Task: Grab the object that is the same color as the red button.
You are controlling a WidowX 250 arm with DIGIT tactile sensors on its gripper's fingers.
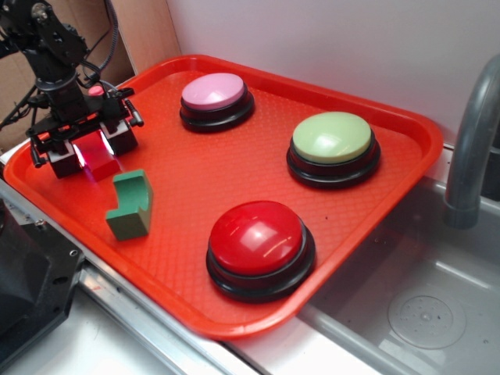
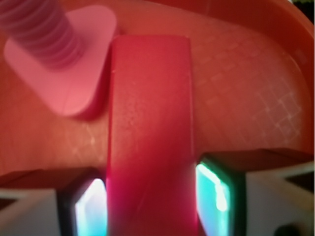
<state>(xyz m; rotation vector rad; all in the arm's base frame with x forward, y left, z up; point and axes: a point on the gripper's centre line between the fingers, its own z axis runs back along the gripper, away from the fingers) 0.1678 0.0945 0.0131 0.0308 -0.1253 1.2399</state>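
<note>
Wrist view: gripper (image 2: 150, 196) clamps the unmarked red block (image 2: 150, 128) beside pink bolt (image 2: 54, 54).

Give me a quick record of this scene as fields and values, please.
surface: orange tray
target: red block, between the gripper fingers
gripper state: pads at both sides of the block, contact looks made
beside block: pink bolt-shaped piece
reference: red button, near front edge
other buttons: pink button; green button
loose item: green L-shaped block
</note>
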